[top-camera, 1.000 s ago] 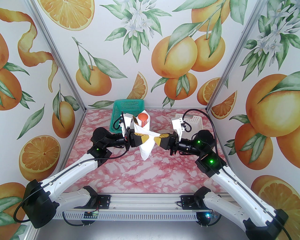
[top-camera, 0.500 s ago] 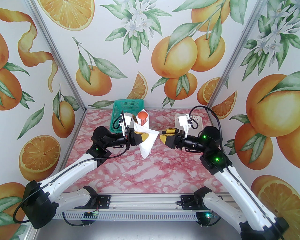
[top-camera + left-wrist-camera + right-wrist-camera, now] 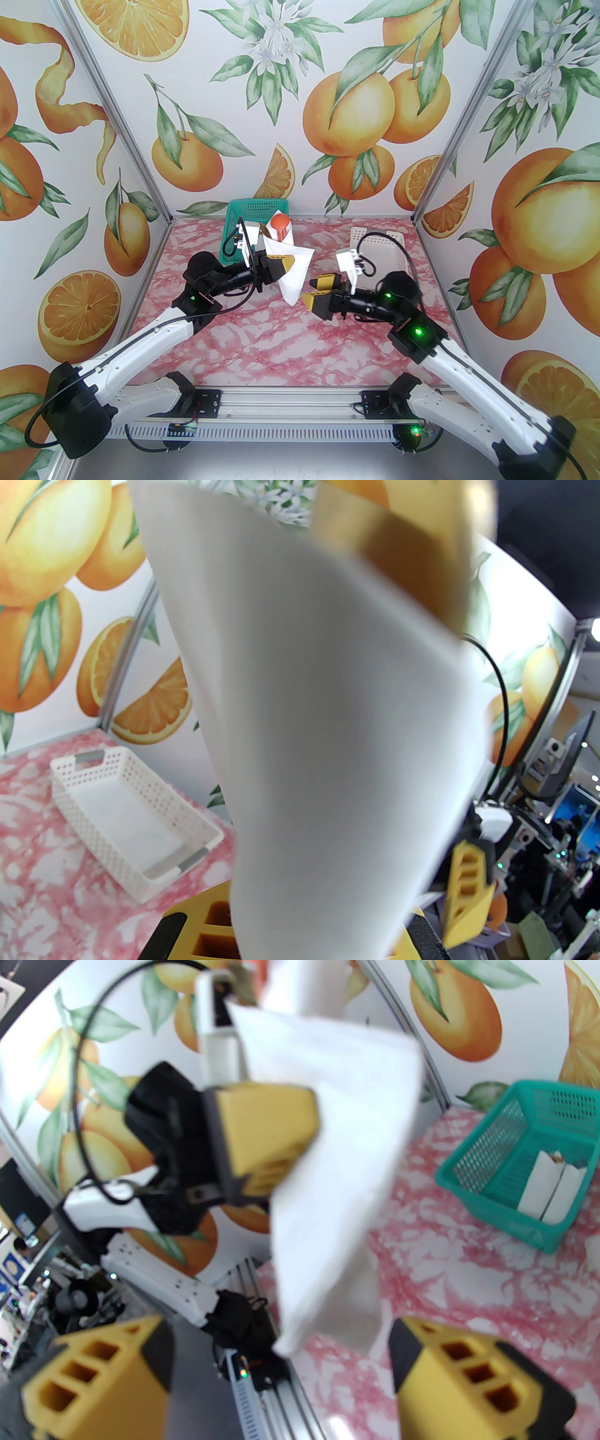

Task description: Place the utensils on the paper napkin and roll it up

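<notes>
Our left gripper [image 3: 283, 263] is pinched nearly closed on the white paper napkin [image 3: 296, 276]. It holds the napkin off the pink marbled table [image 3: 281, 347] as a loose cone hanging point-down. Behind them sits the green basket [image 3: 248, 208]. From the napkin's top poke the bowl of the orange spoon [image 3: 281, 220] and, just left of it, a brown utensil tip [image 3: 266, 229]. Our right gripper [image 3: 309, 289] stands wide open and empty, near the napkin but not touching it. The white basket [image 3: 379, 241] lies behind it.
</notes>
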`<state>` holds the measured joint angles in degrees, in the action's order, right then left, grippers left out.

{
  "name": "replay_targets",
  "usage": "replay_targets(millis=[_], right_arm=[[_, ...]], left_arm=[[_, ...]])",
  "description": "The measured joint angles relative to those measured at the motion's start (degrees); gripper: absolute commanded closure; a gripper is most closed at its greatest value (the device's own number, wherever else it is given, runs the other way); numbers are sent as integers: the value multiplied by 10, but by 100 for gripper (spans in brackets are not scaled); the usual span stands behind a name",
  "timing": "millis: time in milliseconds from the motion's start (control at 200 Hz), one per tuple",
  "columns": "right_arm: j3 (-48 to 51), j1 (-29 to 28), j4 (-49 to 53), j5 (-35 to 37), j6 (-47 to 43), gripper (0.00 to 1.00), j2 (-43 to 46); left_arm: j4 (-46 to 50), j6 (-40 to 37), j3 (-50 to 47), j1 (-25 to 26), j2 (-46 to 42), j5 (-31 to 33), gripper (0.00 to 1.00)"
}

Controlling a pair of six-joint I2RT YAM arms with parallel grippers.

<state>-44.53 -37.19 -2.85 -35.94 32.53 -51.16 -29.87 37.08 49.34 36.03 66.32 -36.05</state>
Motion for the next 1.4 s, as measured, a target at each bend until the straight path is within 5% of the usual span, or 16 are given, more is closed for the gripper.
replay_targets(millis=[505,740,956,1091,1201,1401], right_arm=[[0,-32,-62,0,22,65,-69],[14,-34,-99,-4,38,70,-78],[45,-23,-120,-26,55,40,-54],[74,45,-124,-68,78,25,9],[79,100,-137,-103,98,21,40],[78,114,-158,-141,110,29,17]], left_arm=[[19,-1,0,0,-5,19,100],[26,0,0,0,-8,24,100],[33,0,0,-2,-8,25,100],[29,10,0,-13,-8,19,100],[12,28,0,-22,-7,3,100],[-35,61,0,-26,1,-33,100]])
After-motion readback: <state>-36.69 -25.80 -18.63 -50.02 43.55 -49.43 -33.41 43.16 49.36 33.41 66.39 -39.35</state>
